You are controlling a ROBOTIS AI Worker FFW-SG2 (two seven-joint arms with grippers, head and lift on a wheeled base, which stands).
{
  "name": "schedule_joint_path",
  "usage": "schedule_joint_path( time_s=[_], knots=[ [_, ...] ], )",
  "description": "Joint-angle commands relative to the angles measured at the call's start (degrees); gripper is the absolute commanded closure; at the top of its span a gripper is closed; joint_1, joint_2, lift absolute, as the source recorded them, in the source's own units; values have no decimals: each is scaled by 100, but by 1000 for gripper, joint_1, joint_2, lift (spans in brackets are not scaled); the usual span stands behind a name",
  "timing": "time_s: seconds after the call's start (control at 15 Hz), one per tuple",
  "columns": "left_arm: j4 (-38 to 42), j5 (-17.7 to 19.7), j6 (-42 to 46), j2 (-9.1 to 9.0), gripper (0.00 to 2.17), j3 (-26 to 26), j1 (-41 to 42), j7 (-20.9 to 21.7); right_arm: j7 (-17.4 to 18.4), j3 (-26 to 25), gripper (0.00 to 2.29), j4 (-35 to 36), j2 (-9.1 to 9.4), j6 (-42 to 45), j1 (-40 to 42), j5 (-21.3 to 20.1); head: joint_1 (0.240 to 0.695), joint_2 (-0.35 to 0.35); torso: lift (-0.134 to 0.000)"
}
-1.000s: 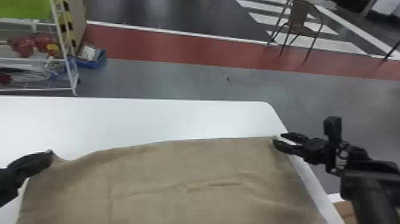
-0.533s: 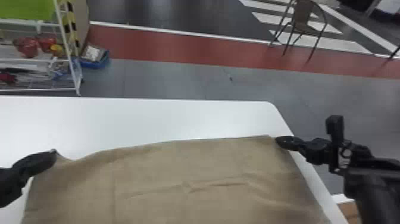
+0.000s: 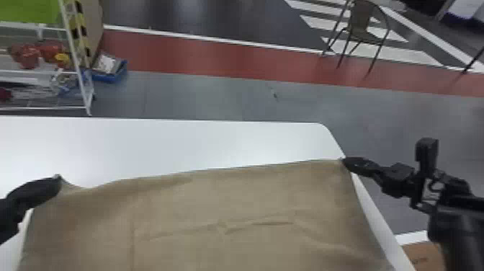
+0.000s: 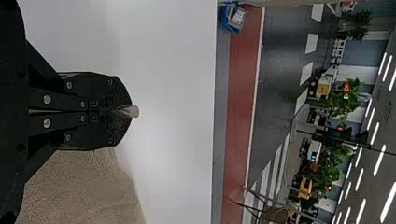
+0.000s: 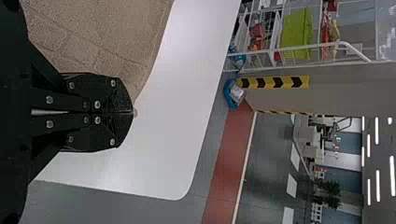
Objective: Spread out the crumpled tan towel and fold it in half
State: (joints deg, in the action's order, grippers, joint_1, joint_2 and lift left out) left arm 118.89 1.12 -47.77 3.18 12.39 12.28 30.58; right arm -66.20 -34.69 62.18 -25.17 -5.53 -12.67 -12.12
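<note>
The crumpled tan towel (image 3: 201,223), woven, grainy and softly creased, lies spread over the smooth white worktop (image 3: 216,144), its near part cut off by the head view's bottom edge. The left flat-fingered black claw (image 3: 58,180) is closed on one far corner, the right (image 3: 344,160) closed on the other; fingertips hide most of both pinched bits. Beyond stand a white wire rack (image 3: 76,63), its lower contents blurred, and a thin-legged brown chair (image 3: 360,27).

white rack (image 3: 83,90) | blue bin (image 3: 116,74) on floor | chair (image 3: 360,20) | cardboard (image 3: 425,256)
</note>
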Motion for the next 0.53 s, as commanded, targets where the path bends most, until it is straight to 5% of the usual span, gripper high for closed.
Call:
schedule_joint_path(
  time_s=[0.0,0.47],
  knots=[
    [20,64,0,-19,1376,9,-59,-17,-24,-117,1332,259,-5,-23,115,148,695,-300,-122],
    [-68,442,633,-19,1376,-52,-296,-299,-200,-302,1328,259,-23,346,150,166,695,-313,-122]
  ],
)
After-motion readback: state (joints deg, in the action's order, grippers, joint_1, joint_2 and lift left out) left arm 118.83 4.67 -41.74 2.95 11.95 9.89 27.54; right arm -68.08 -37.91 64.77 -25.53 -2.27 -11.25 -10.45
